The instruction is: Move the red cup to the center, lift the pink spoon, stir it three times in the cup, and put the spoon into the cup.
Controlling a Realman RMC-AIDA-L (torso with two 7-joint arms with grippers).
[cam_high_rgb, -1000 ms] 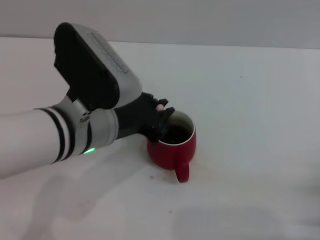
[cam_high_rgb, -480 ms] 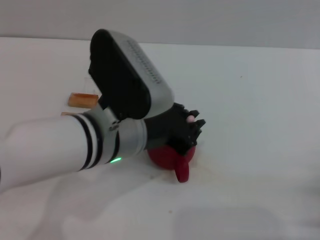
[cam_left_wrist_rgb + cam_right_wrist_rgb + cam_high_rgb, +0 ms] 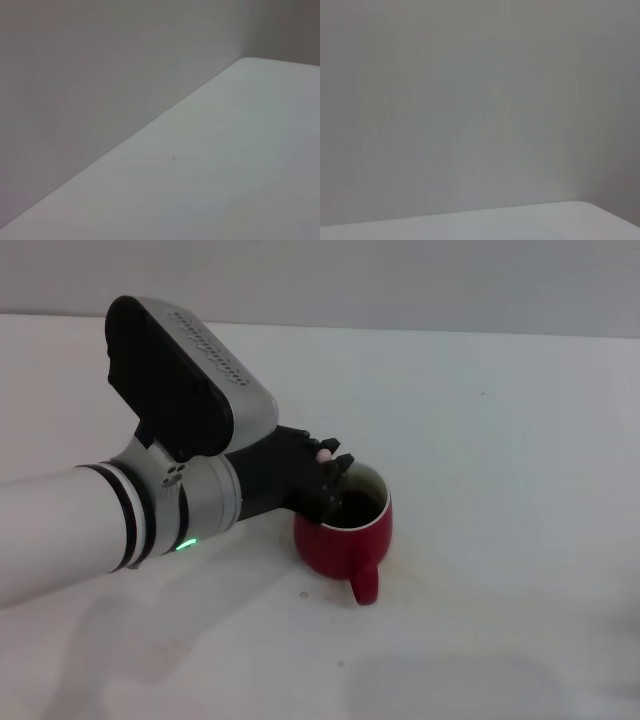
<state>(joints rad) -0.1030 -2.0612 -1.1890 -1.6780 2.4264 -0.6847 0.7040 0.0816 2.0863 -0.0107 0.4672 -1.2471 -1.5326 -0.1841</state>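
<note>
Red cup (image 3: 343,530) directly under left hand (image 3: 325,475), clenched on pink spoon (image 3: 324,453), handle near upright, bowl down over the liquid.

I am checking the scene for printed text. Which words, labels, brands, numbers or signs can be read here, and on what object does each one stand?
None can be read.
Red cup: no print showing.
Pink spoon: only its tip shows, no mark.
Left end effector: faint raised marks on the arm's housing, too blurred to read.
</note>
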